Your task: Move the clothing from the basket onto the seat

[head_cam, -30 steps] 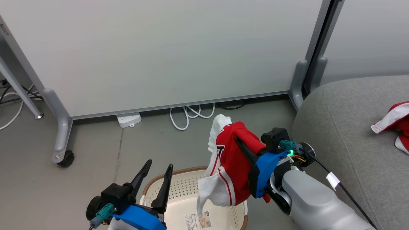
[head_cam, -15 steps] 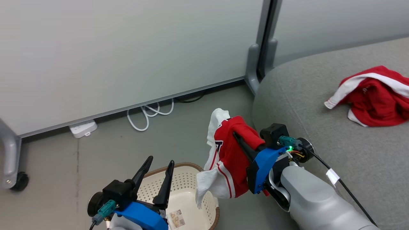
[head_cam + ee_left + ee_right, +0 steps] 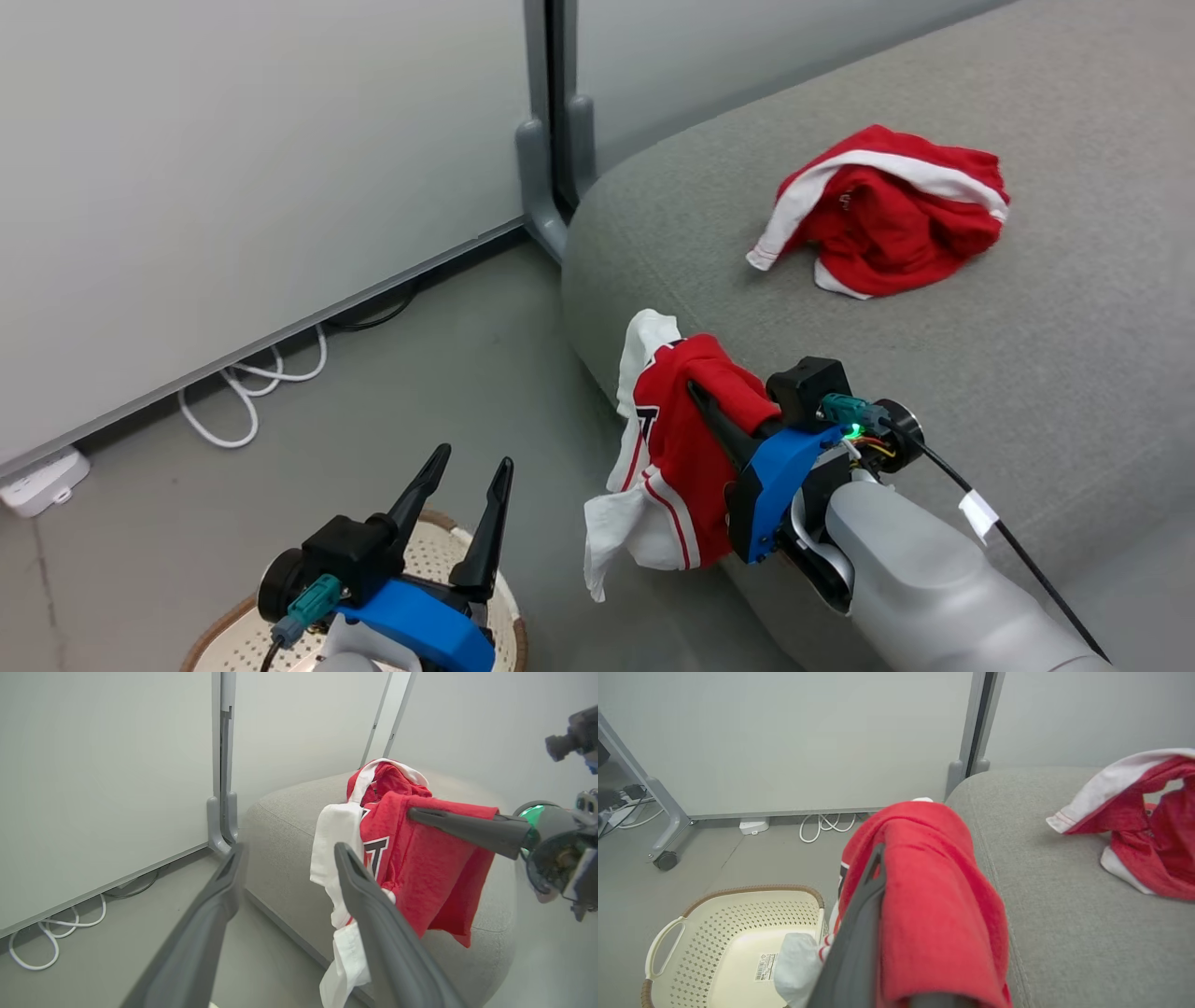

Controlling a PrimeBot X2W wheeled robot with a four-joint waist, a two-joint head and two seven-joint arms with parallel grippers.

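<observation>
My right gripper (image 3: 695, 390) is shut on a red garment with white trim (image 3: 677, 448), which hangs in the air at the front left edge of the grey seat (image 3: 980, 392). A second red and white garment (image 3: 887, 219) lies crumpled on the seat. The cream basket (image 3: 733, 919) stands on the floor left of the seat, with a label on its bare bottom; in the head view its rim (image 3: 516, 644) peeks out under my left arm. My left gripper (image 3: 472, 458) stands open above the basket with nothing between its fingers.
Pale partition panels with a grey foot (image 3: 546, 205) stand behind the seat's left end. A white cable (image 3: 252, 401) and a power strip (image 3: 37, 481) lie on the floor by the panel. A wheeled leg (image 3: 665, 858) stands at the far left.
The head camera has swung right, so the seat and the lying garment fill more of the picture. The held garment has travelled with my right gripper from above the basket to the seat's edge.
</observation>
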